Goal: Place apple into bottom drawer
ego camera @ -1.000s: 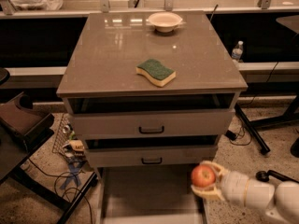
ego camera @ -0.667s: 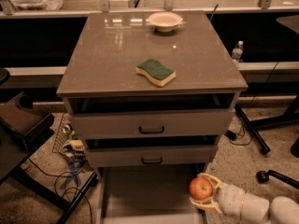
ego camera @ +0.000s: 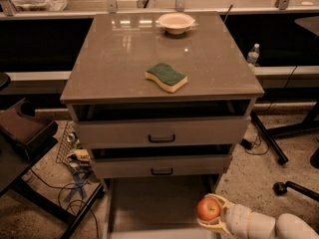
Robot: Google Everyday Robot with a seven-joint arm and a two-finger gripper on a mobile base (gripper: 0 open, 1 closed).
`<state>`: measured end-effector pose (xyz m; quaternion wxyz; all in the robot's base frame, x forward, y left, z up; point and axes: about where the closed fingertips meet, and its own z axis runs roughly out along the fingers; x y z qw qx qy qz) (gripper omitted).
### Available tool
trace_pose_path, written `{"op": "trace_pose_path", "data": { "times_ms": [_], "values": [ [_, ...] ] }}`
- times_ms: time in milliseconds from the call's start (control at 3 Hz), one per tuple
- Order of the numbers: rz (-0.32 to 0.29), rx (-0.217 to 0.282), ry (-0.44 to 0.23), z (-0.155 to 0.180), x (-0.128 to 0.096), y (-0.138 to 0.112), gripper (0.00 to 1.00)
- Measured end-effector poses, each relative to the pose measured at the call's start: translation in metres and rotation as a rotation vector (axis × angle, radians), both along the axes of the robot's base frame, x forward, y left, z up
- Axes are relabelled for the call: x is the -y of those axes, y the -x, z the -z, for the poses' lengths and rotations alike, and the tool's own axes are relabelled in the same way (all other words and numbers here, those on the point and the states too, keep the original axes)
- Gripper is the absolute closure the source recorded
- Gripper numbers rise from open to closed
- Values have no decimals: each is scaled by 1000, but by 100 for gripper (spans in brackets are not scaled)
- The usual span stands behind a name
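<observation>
The red-orange apple (ego camera: 208, 209) is held in my gripper (ego camera: 213, 213), whose pale fingers (ego camera: 217, 199) curve around it above and below. The arm reaches in from the lower right corner. The apple hangs over the front right part of the bottom drawer (ego camera: 149, 203), which is pulled out and shows a plain flat grey floor. The two upper drawers with black handles (ego camera: 161, 139) stand slightly open above it.
A green and yellow sponge (ego camera: 166, 76) and a white bowl (ego camera: 175, 22) lie on the cabinet top (ego camera: 119, 59). A water bottle (ego camera: 253, 54) stands at the right. Cables and a wire basket (ego camera: 75, 156) lie on the floor at the left, a chair base (ego camera: 294, 188) at the right.
My gripper has carried the apple down and to the left, from beside the drawer's right edge to over the bottom drawer's front right part.
</observation>
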<state>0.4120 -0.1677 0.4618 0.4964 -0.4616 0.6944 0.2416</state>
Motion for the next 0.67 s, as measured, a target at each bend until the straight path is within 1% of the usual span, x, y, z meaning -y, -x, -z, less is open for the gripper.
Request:
{"op": "trace_pose_path", "data": {
  "times_ms": [333, 667],
  "values": [
    [6, -43, 0, 25, -2, -1, 100],
    [1, -85, 2, 74, -2, 0, 100]
  ]
}}
